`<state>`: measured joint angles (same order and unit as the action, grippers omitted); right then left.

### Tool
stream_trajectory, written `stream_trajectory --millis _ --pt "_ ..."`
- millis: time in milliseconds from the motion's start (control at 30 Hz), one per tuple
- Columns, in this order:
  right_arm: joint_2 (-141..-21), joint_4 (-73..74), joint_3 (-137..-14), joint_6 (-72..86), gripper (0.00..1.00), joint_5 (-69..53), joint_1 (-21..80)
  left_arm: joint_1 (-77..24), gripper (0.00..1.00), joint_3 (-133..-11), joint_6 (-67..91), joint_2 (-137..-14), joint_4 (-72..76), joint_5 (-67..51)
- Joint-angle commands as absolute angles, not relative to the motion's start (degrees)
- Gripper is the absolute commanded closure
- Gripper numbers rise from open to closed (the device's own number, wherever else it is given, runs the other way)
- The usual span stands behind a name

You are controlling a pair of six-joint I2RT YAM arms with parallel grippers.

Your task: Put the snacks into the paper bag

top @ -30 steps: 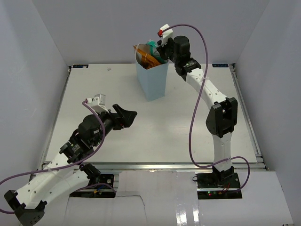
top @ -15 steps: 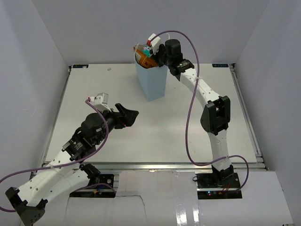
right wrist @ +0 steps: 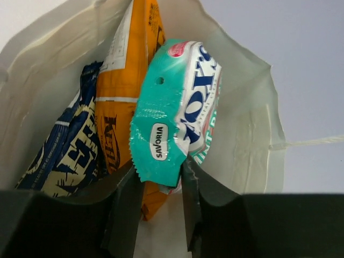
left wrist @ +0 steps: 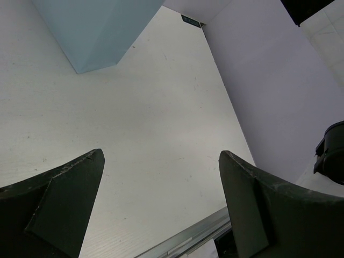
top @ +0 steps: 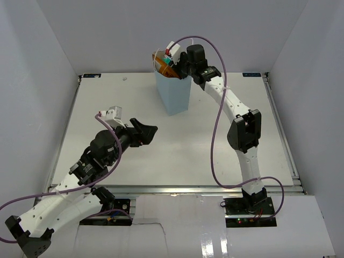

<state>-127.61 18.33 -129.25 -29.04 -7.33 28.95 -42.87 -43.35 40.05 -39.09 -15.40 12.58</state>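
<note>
Teal pouch (right wrist: 172,107) stands in the pale blue paper bag (top: 174,94) at the tabletop's (top: 188,150) far side, beside the orange chip bag (right wrist: 123,80) and dark blue packet (right wrist: 70,145). We see the right tool (right wrist: 158,169) flanking its lower end; clamped or loose, we cannot tell. The left tool (left wrist: 161,156) hangs near-left, spread wide.

Pale walls (top: 32,64) enclose a white table (top: 177,150) on three sides.

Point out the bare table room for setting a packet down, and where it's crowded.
Free: table right of the bag up to the right arm; table left of the bag; the middle, between bag and left gripper. Crowded: the bag's mouth, packed with teal pouch, chip bag, blue packet and the right gripper.
</note>
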Motion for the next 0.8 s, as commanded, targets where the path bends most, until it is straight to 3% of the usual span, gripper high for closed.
stream_trajectory --millis 0,33,133,400,533,633,667,767 --pt "-126.7 23.2 -129.9 -29.8 0.61 -6.1 28.8 -42.8 0.02 -43.4 40.1 -37.6 -15.0 12.0" --pt "-125.9 22.7 -129.8 -29.5 0.51 -6.1 28.8 -42.8 0.02 -43.6 40.1 -37.3 -15.0 12.0" --pt "-122.4 21.4 -129.6 -28.7 0.35 -6.5 28.8 -42.8 0.02 -44.3 40.1 -36.5 -16.1 12.5" --pt "-111.7 21.0 -126.7 -26.7 0.21 -7.1 28.8 -42.7 0.02 -45.9 39.3 -35.1 -17.6 12.8" --pt "-105.7 22.1 -123.1 -23.4 0.2 -8.5 28.7 -42.7 0.02 -46.9 39.2 -34.9 -19.1 13.1" --pt "-100.2 23.8 -117.0 -19.0 0.01 -8.5 28.0 -42.8 0.02 -48.2 38.9 -35.3 -22.0 13.1" --pt "-98.6 24.6 -115.1 -17.9 0.08 -8.5 27.9 -42.8 0.02 -48.3 38.9 -35.4 -22.5 13.1" --pt "-91.7 25.8 -104.9 -16.0 0.1 -9.8 26.2 -42.8 0.02 -49.0 38.4 -35.7 -24.9 13.3"
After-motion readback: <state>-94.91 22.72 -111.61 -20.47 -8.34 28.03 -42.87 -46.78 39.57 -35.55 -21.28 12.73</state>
